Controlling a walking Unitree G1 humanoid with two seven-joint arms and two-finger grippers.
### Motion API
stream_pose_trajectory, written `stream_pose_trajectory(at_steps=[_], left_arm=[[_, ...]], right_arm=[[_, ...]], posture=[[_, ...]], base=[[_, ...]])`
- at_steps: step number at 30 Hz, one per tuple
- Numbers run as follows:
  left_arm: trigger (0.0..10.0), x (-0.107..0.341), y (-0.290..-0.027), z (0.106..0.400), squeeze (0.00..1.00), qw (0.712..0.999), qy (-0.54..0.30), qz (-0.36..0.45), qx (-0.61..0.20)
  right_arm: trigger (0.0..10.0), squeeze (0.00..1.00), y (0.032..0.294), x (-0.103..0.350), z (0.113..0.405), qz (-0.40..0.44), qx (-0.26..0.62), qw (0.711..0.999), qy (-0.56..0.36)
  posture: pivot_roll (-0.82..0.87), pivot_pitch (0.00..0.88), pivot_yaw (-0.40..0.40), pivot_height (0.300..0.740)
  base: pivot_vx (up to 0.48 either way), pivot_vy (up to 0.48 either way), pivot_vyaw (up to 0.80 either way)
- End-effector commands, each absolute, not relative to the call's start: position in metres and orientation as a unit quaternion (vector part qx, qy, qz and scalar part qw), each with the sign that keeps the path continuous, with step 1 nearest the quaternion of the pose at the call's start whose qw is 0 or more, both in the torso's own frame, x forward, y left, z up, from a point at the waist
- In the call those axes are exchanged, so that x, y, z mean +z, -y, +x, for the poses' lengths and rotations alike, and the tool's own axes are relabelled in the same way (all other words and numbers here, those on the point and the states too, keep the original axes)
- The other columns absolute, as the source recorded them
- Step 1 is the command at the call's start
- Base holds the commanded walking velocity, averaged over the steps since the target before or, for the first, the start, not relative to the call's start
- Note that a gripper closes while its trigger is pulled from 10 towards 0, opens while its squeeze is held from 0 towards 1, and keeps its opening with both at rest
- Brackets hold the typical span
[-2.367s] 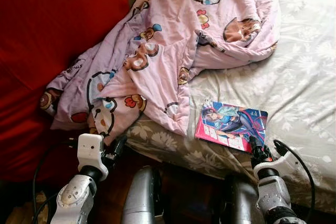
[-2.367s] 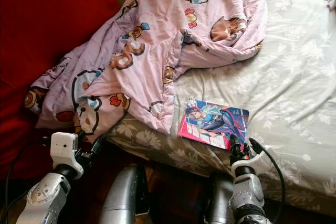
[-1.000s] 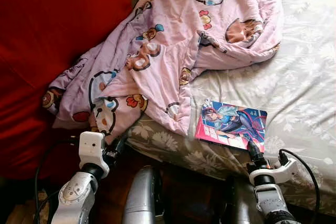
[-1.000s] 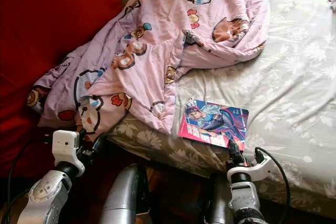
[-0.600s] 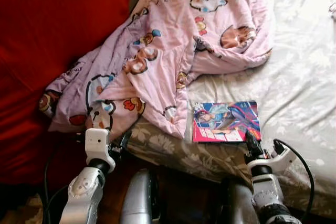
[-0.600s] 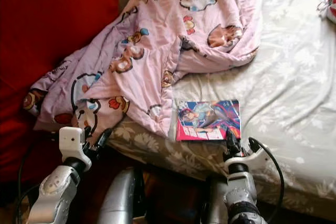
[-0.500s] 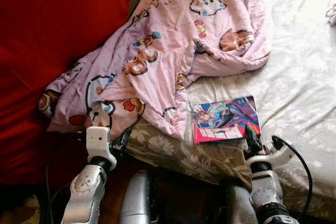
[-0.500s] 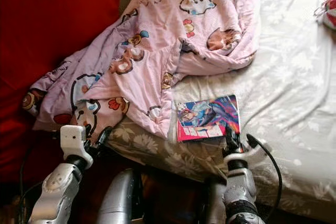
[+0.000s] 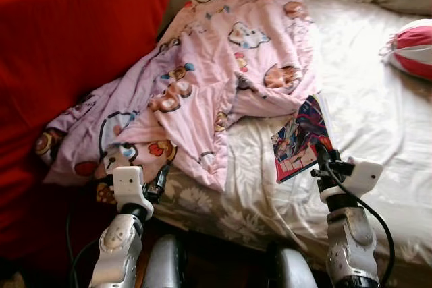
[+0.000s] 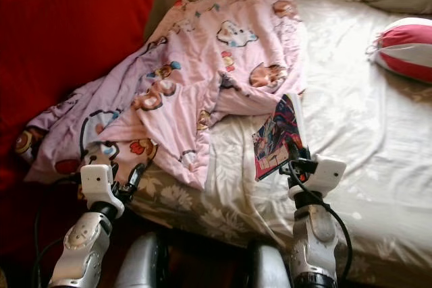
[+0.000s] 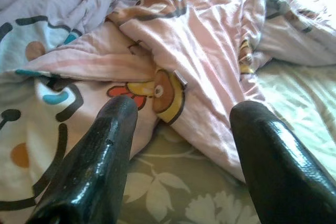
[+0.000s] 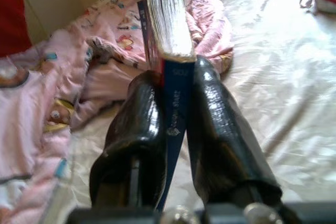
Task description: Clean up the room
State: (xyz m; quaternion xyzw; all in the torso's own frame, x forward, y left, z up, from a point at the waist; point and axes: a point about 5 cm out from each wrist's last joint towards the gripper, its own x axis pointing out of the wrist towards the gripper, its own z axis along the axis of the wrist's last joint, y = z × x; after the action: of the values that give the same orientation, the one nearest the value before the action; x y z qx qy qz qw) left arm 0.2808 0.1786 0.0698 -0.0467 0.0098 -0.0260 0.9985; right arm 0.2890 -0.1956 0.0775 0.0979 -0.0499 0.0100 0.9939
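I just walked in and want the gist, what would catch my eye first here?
The right gripper, jaws shut on a colourful comic book, lifts it clear of the pale bed sheet. Left of it, a pink cartoon blanket sprawls across the bed against a red sofa. The left gripper hovers open at the blanket's edge.

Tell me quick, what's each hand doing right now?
Left hand: open, holding nothing, by the pink blanket.
Right hand: closed on the comic book.
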Motion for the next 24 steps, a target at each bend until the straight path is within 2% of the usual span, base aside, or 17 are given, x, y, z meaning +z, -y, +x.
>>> stream_pose_trajectory(at_steps=[1,6,9,18,24], left_arm=[[10.0,0.063,-0.177,0.279,0.0,0.998,-0.021,-0.046,-0.031],[10.0,0.054,-0.176,0.274,0.0,0.998,-0.031,-0.045,-0.035],[10.0,0.052,-0.174,0.273,0.0,0.998,-0.031,-0.048,-0.035],[10.0,0.048,-0.176,0.271,0.0,0.998,-0.031,-0.045,-0.035],[10.0,0.047,-0.178,0.27,0.0,0.998,-0.03,-0.043,-0.036]], right_arm=[[10.0,0.0,0.191,0.086,0.289,0.082,0.028,0.995,0.057],[10.0,0.0,0.19,0.089,0.286,0.075,0.019,0.995,0.054],[10.0,0.0,0.193,0.084,0.282,0.084,-0.016,0.995,0.044],[10.0,0.0,0.194,0.08,0.273,0.085,-0.023,0.996,0.031],[10.0,0.0,0.196,0.082,0.276,0.085,-0.026,0.995,0.034]], posture=[[0.01,0.046,-0.035,0.624],[-0.02,0.042,-0.037,0.654],[-0.01,0.033,-0.041,0.674],[-0.01,0.017,-0.038,0.734],[-0.02,0.005,-0.031,0.74]], base=[[0.0,0.0,0.0],[0.0,0.0,0.0],[0.0,0.0,0.0],[0.0,0.0,0.0],[0.0,0.0,0.0]])
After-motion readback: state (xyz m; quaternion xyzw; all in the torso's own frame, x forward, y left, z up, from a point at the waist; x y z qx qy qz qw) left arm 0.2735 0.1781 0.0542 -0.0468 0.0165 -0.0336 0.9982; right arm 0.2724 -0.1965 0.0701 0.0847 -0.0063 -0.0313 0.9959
